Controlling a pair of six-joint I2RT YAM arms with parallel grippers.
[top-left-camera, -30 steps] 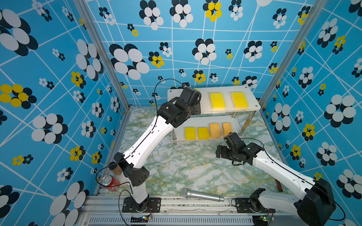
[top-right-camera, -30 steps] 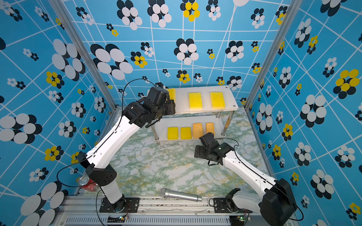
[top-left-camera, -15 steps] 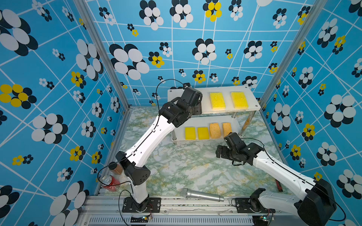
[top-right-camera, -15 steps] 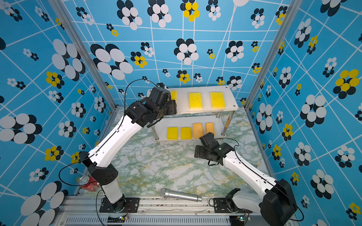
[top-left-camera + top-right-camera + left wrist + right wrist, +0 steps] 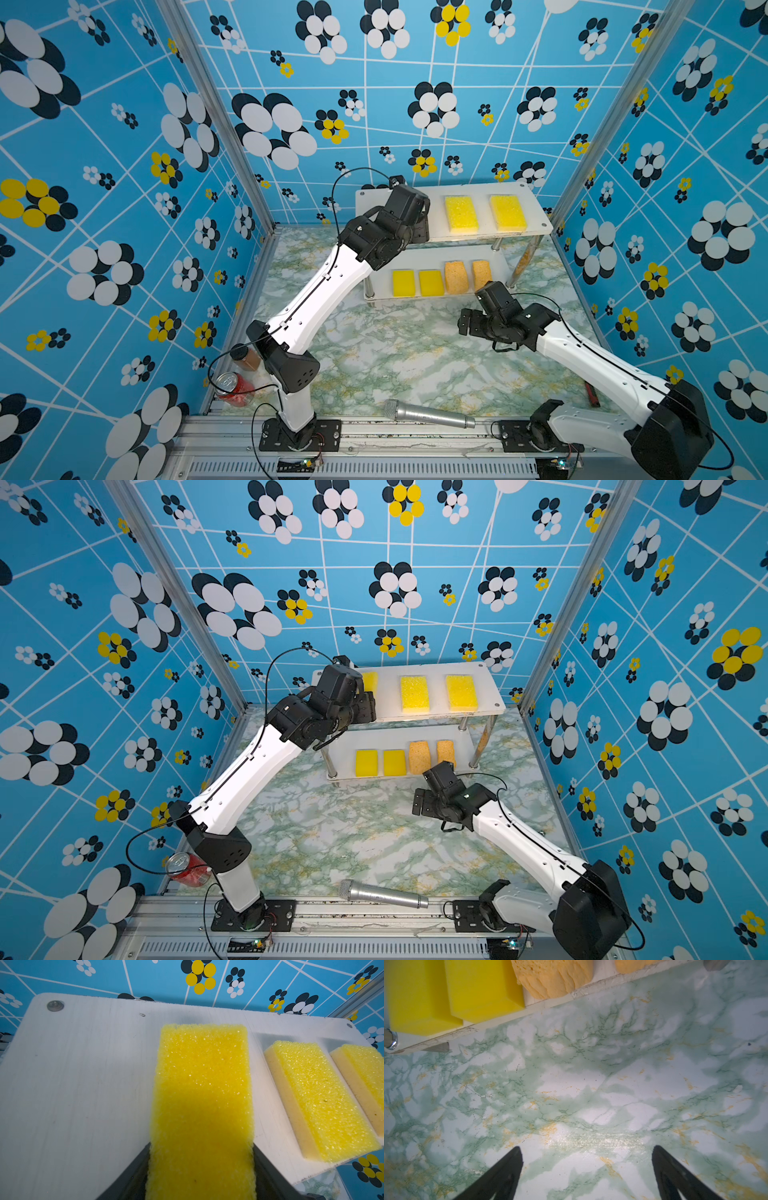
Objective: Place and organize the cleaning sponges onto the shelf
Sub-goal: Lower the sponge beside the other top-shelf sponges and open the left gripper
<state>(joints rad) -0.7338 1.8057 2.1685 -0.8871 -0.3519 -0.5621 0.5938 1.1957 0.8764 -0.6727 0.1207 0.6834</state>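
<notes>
Shelf (image 5: 536,226): stood at the back of the counter (image 5: 374,353), right of centre.

Upper board (image 5: 432,199): carried three sponges in a row, apart from one another: left sponge (image 5: 370,681), middle sponge (image 5: 460,214), right sponge (image 5: 508,212). The left hand (image 5: 201,1145) sat at the left sponge's front end, with a finger (image 5: 135,1172) at each side of it.

Lower board (image 5: 500,259): carried four in a row near its front edge, counted from the left: first sponge (image 5: 403,283), second sponge (image 5: 431,282), third sponge (image 5: 456,277), fourth sponge (image 5: 482,272).

Right hand (image 5: 586,1151): hung over bare counter, just before the lower board.

Microphone (image 5: 428,413): lay along the counter's front edge, between the arm bases.

Can (image 5: 232,386) and jar (image 5: 245,357): stood in the front-left corner, the jar behind the can.
</notes>
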